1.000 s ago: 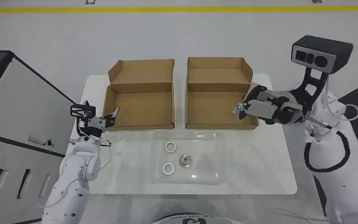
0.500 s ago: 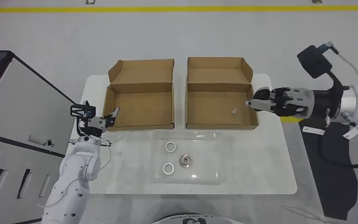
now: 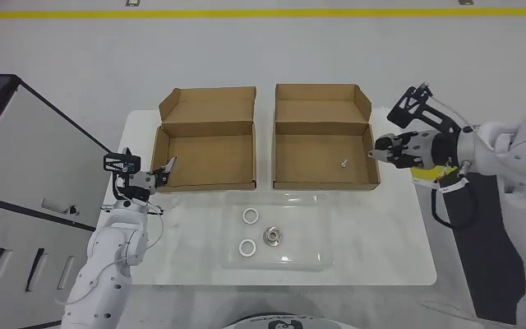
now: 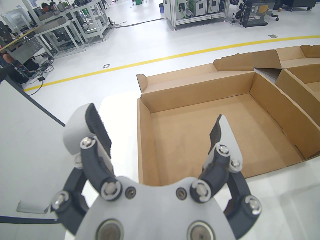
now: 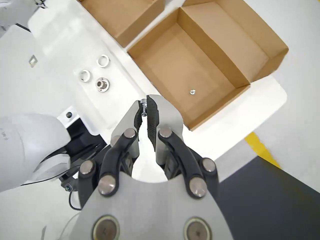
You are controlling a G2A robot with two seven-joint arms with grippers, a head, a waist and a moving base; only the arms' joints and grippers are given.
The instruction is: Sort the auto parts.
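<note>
Withdrawn beyond its box (image 3: pixel 312 156), right end effector (image 3: pixel 379 151) pinches a small screw (image 5: pixel 143 103); left end effector (image 4: pixel 160 131) gapes open.

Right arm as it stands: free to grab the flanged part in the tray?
Probably not yet: the right gripper is shut on a small bolt. Nothing stands over the flanged part in the clear tray otherwise.

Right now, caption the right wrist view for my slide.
Right tool pinching a small metal part near the cardboard box that holds one small fastener.
</note>
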